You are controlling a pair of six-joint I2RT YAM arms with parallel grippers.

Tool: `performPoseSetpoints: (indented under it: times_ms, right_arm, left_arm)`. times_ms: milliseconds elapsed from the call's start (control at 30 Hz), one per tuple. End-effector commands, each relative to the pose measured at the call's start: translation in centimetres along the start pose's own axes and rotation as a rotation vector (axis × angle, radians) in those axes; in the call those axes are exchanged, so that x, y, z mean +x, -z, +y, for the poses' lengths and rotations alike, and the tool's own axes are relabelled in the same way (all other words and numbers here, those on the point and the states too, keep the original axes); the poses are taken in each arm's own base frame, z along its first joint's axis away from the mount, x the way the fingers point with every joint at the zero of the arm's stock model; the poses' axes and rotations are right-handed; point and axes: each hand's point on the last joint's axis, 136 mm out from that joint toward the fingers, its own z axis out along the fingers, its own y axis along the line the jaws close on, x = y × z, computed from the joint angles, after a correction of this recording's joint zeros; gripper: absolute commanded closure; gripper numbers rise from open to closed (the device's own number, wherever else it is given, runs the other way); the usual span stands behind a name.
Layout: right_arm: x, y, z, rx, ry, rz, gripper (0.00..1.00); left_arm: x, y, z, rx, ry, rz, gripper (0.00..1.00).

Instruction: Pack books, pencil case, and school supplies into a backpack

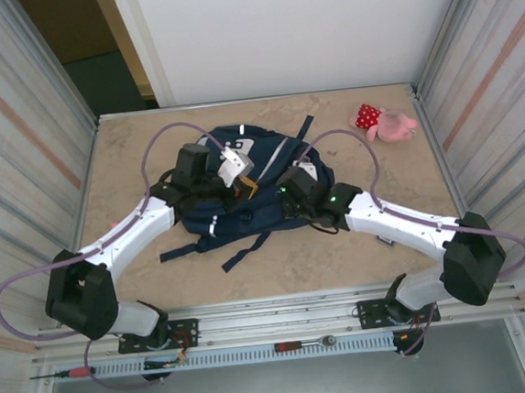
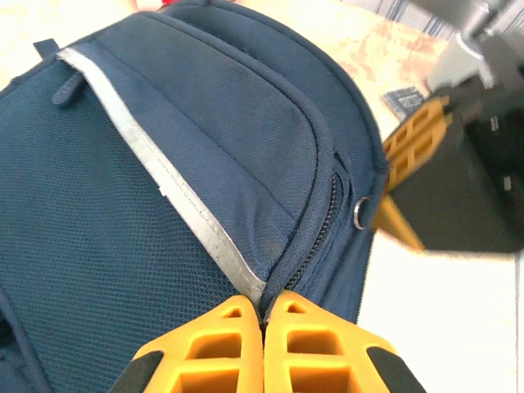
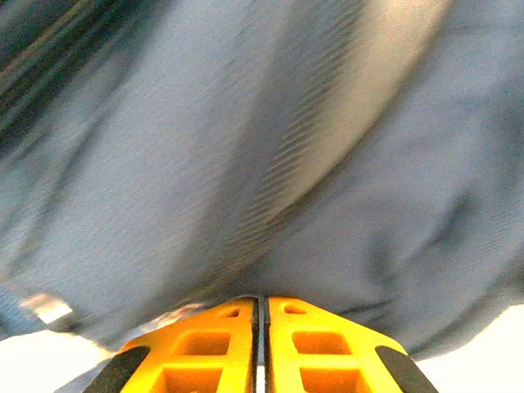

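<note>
Navy blue fabric takes up the middle of the tan table (image 1: pixel 130 153): the backpack (image 1: pixel 245 212) lies flat between our two arms, its dark straps trailing toward the near edge, with white patches showing on its upper part. From above, both arms reach inward over the bag, the left from the near left corner and the right from the near right. The left gripper (image 2: pixel 263 307) is clenched, its yellow-orange fingers (image 2: pixel 213 344) pressed together with only a thin seam between them. Their tips sit right where the pale reflective stripe (image 2: pixel 164 176) meets the zip (image 2: pixel 323 225) of the bag's curved pocket. We cannot tell whether any fabric or a zip pull is pinched between them. Beside the zip sits a small metal eyelet (image 2: pixel 359 213), and past the bag's edge, on the right of this wrist view, we see the other arm's orange fingers and black body. The right gripper (image 3: pixel 262 304) is clenched too, its fingers side by side with a hairline gap, and their tips are up against blurred blue folds of the bag. Whether it grasps the cloth we cannot say. A pink plush toy (image 1: pixel 385 123) lies near the far right corner, well apart from the bag.
</note>
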Motion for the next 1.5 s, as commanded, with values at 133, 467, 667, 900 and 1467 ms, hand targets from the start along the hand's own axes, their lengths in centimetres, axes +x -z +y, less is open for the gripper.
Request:
performPoseSetpoints:
  times_ms: [133,467,667,900,1467]
  right_arm:
    - [1.4,0.6,-3.3,-0.132,0.098,0.237,1.0]
    - [2.7,2.2,2.4,-0.253,0.186,0.179,0.6]
    - [1.4,1.4,3.5,-0.123,0.091,0.009,0.52]
    - [0.8,-0.6,3.0,0.005,0.077,-0.018,0.5]
    - [-0.7,-0.1,1.1,0.116,0.088,-0.116,0.82]
  left_arm:
    - [0.9,1.0,1.1,-0.04,-0.079,0.064,1.0]
    - [-0.6,0.6,0.9,-0.002,0.085,0.02,1.0]
    - [-1.2,0.6,0.2,0.028,0.215,0.011,1.0]
    - [-1.6,0.5,-0.1,0.056,0.223,0.007,1.0]
    - [-1.8,0.4,-0.3,0.072,0.219,0.006,1.0]
